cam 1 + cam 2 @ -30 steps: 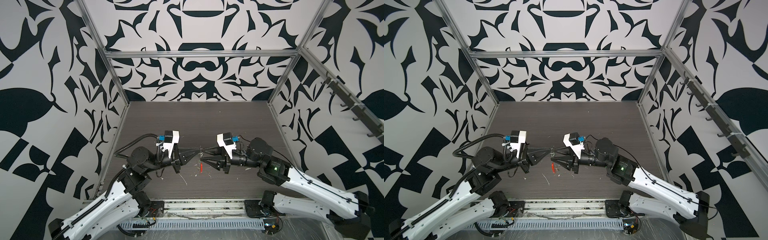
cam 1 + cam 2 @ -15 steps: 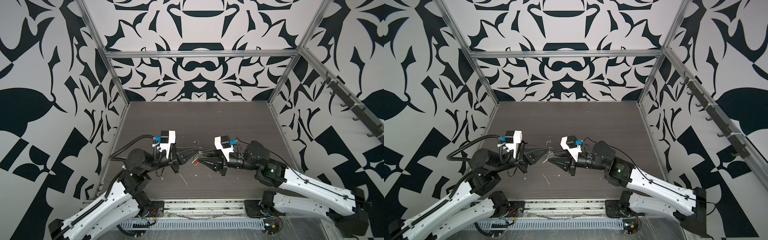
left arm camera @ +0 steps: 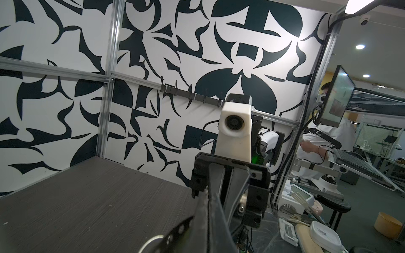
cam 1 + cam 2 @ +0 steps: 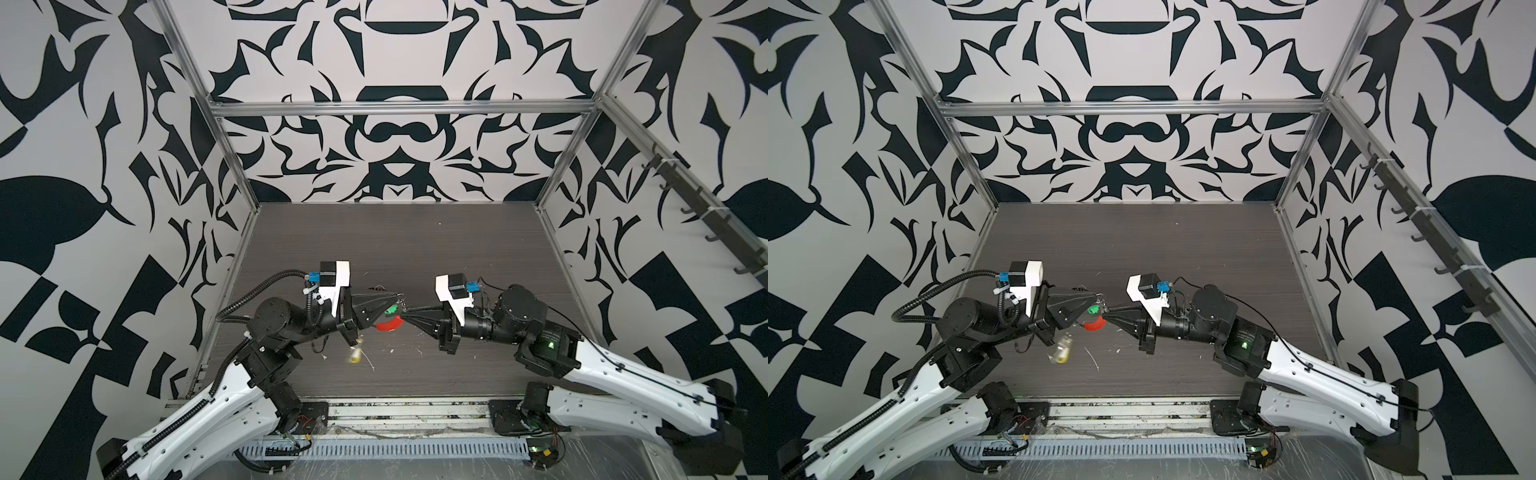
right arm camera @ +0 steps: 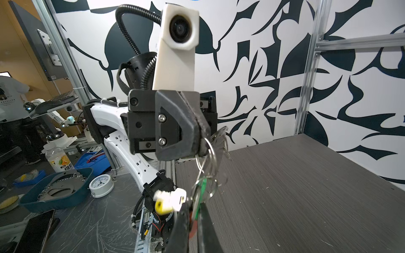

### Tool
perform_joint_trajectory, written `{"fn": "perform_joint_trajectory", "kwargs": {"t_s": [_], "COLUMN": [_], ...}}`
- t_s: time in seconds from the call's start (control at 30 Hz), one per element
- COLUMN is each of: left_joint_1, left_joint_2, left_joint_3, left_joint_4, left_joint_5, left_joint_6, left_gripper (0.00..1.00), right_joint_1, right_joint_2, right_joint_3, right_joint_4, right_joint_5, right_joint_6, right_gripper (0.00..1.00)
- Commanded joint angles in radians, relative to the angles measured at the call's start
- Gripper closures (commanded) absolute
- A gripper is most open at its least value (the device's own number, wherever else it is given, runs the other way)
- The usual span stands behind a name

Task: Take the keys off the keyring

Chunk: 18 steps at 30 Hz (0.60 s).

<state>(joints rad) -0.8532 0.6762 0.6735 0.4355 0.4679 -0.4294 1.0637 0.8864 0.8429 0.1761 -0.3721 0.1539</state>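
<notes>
Keyring (image 4: 388,325) mid-frame: left gripper (image 4: 400,297) pinched shut on its wire, right gripper (image 4: 404,315) nearly shut beside the red sleeve (image 4: 1094,324). Green key (image 4: 391,309) between the tips; yellow key (image 4: 355,355) blurred lower left, can't tell if free. Light, stiff, slick metal; pinch keys at the plastic.

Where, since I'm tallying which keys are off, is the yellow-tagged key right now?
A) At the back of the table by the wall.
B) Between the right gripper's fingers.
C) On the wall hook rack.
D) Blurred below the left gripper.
D: in both top views the yellow-tagged key is a blur under the left gripper, can't tell if it's free.
</notes>
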Motion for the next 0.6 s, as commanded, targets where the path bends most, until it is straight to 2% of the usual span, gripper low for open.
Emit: {"fn": "perform_joint_trajectory", "kwargs": {"t_s": [0.0, 0.1, 0.17, 0.3, 0.57], "left_joint_1": [-0.003, -0.003, -0.003, -0.003, -0.003], "left_joint_2": [-0.009, -0.005, -0.006, -0.013, -0.019], "left_joint_3": [-0.009, -0.009, -0.009, -0.005, -0.007], "left_joint_4": [0.042, 0.045, 0.04, 0.02, 0.006], "left_joint_5": [0.017, 0.023, 0.021, 0.025, 0.039], "left_joint_6": [-0.015, -0.016, -0.014, -0.008, -0.008], "left_gripper": [1.0, 1.0, 1.0, 1.0, 1.0], "right_joint_1": [-0.001, -0.001, -0.001, -0.001, -0.001], "right_joint_2": [-0.01, 0.0, 0.002, -0.023, -0.121], "right_joint_3": [0.007, 0.009, 0.014, 0.037, 0.029], "right_joint_4": [0.013, 0.01, 0.004, -0.052, -0.1], "right_joint_5": [0.015, 0.012, 0.007, -0.001, 0.036], "right_joint_6": [-0.013, -0.01, -0.008, -0.02, -0.031], "right_gripper": [0.86, 0.67, 0.61, 0.58, 0.57]}}
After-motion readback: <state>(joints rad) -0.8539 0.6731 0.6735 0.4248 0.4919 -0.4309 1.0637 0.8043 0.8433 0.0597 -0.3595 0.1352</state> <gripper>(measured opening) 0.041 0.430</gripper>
